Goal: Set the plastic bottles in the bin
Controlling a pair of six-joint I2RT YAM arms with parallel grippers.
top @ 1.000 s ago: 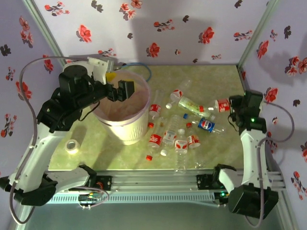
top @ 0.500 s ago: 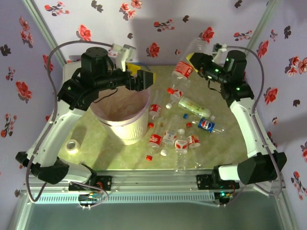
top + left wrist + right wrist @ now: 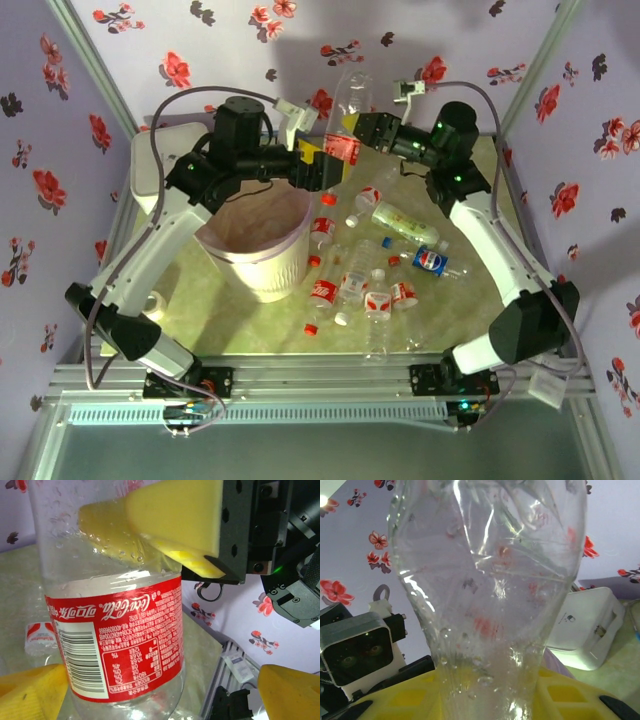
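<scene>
Left wrist — red-labelled bottle [image 3: 115, 630], right gripper [image 3: 350, 130] clamping it, left gripper [image 3: 320, 165] spread wide.

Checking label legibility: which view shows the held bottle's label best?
Left wrist: the red label on the bottle is close, barcode readable. Top external shows it small, in the right gripper. Right wrist shows the clear body.

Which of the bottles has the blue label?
The rightmost bottle of those lying down; the others show red or green labels, or none that I can make out.
</scene>
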